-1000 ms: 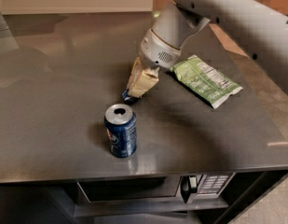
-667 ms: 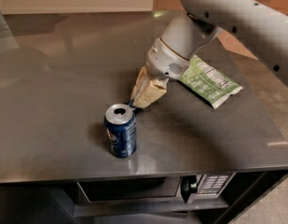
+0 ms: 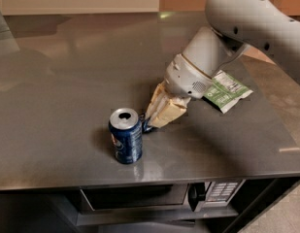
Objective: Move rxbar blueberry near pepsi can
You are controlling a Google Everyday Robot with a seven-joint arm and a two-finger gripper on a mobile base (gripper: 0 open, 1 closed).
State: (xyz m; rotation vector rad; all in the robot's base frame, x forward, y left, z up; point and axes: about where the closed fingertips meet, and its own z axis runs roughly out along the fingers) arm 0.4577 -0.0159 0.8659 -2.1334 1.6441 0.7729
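Observation:
The pepsi can (image 3: pixel 126 137) stands upright near the front edge of the grey table (image 3: pixel 67 81), its silver top open. My gripper (image 3: pixel 150 123) reaches down from the right, with its tan fingers (image 3: pixel 164 109) just right of the can. It is starting to open around the rxbar blueberry (image 3: pixel 147 126), of which only a small dark blue end shows below the fingertips, low over the table and almost touching the can. The rest of the bar is hidden by the fingers.
A green chip bag (image 3: pixel 228 90) lies on the table at the right, partly behind my arm (image 3: pixel 246 28). A microwave (image 3: pixel 144 195) sits under the table's front edge. The table ends at the right beside a tan floor.
My gripper has moved down and toward the front with the bar, from above and right of the can to right beside it.

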